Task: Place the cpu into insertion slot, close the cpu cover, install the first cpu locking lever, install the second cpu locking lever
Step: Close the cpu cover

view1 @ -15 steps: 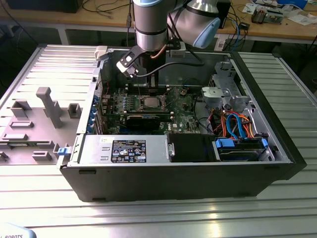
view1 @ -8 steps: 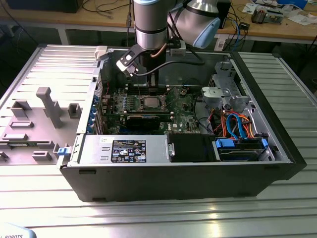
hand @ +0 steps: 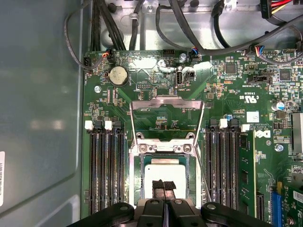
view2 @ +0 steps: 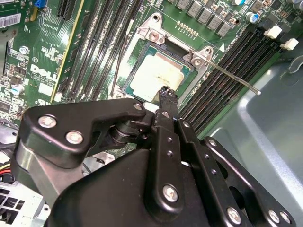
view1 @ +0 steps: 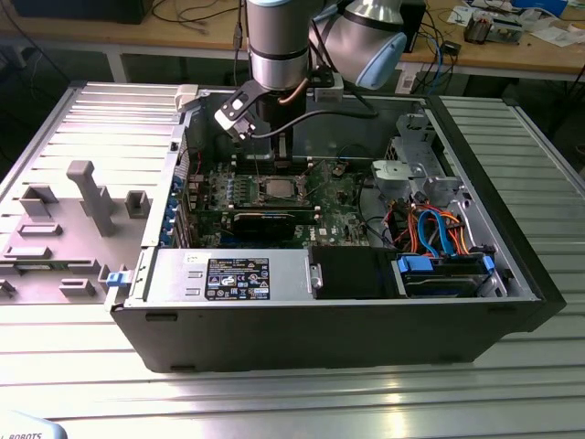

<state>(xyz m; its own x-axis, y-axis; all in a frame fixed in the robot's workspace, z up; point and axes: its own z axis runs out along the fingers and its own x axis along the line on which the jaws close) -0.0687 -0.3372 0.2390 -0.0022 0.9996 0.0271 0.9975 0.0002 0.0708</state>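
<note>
Inside an open black computer case point(view1: 320, 329) standing on a ribbed metal surface point(view1: 274, 402), the grey robot arm point(view1: 274, 37) reaches down to the green circuit board. The small flat square cpu point(hand: 165, 171) with its dull silver-grey top lies seated flat in the insertion slot point(hand: 138, 177), a square socket with a dark border and silver metal rim.

The black pincer point(hand: 164, 186) hangs right above the slot. Its two fingertips are pressed together with nothing between them, over the edge of the chip's top. Whether they touch the metal cannot be told.

The cpu cover point(hand: 165, 102), a thin silver frame plate with a square window, is swung open and away from the slot, with green board showing through its window. A thin silver lever rod point(view2: 234, 79) runs out from one corner of the slot, unlatched, across the long black memory sockets point(hand: 106, 170) that flank the slot on both sides.
</note>
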